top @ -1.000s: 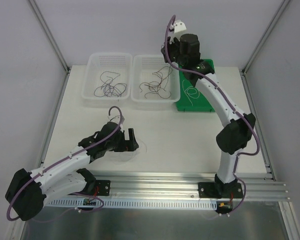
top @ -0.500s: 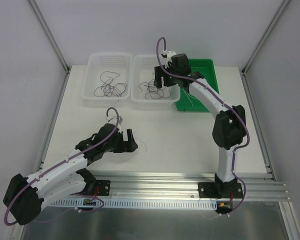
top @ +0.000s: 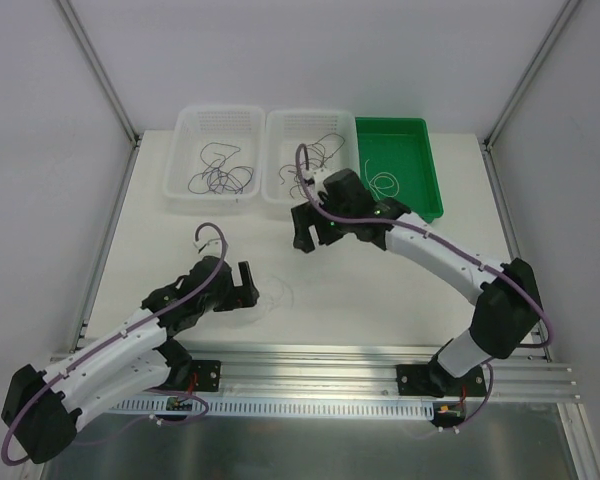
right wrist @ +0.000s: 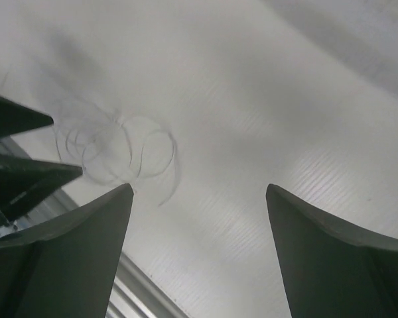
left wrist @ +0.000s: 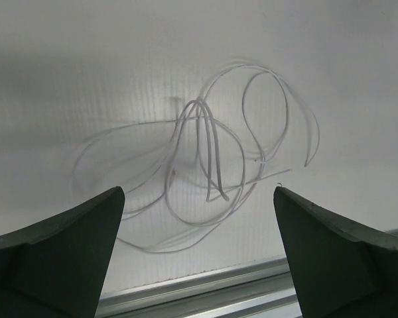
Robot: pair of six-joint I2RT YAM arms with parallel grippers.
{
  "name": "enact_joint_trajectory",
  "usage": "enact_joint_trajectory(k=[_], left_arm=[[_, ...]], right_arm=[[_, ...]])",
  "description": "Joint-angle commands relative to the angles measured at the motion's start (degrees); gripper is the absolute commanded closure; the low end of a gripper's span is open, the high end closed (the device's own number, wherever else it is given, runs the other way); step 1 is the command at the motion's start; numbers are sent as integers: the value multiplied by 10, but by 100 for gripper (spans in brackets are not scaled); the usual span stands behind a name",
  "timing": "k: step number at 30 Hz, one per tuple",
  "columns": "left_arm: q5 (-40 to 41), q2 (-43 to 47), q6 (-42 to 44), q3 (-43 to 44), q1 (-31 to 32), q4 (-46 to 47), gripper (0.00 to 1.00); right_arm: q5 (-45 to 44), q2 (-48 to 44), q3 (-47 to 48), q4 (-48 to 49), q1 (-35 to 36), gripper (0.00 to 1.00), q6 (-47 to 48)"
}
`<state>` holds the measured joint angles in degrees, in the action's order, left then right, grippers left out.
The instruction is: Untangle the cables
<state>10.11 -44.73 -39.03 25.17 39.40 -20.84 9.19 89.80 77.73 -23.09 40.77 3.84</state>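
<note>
My left pincer hangs low over the worktop close to its near edge, left of the middle, fingers spread wide and holding nothing. Just beyond them a loose white cable tangle lies flat. My right pincer hovers nearer the middle, likewise spread and empty. Along the far edge, dark cables lie in two clear baskets, and one white coil lies in the green tray.

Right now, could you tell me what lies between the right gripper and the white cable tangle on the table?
Nothing: in the right wrist view only bare table separates the right gripper from the white cable tangle.
</note>
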Motion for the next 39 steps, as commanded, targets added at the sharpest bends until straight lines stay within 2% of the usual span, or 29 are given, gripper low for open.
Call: enact_joint_trajectory(k=[1, 7, 13, 18, 29, 35, 39], left_arm=[[46, 29, -26, -8, 1, -36, 4], [92, 64, -49, -28, 1, -63, 4], [83, 70, -68, -45, 1, -68, 4], [69, 82, -67, -48, 0, -69, 4], [55, 78, -65, -44, 1, -68, 5], [46, 76, -65, -37, 1, -66, 5], [29, 69, -67, -34, 0, -62, 5]], right_arm=[[-48, -16, -60, -14, 47, 15, -37], [-83, 25, -84, 11, 144, 23, -64], [-87, 111, -62, 39, 193, 33, -66], [-124, 159, -36, 41, 204, 38, -68], [-182, 192, -31, 39, 209, 48, -81], [-181, 199, -39, 46, 208, 62, -83], [-182, 190, -50, 51, 208, 75, -82]])
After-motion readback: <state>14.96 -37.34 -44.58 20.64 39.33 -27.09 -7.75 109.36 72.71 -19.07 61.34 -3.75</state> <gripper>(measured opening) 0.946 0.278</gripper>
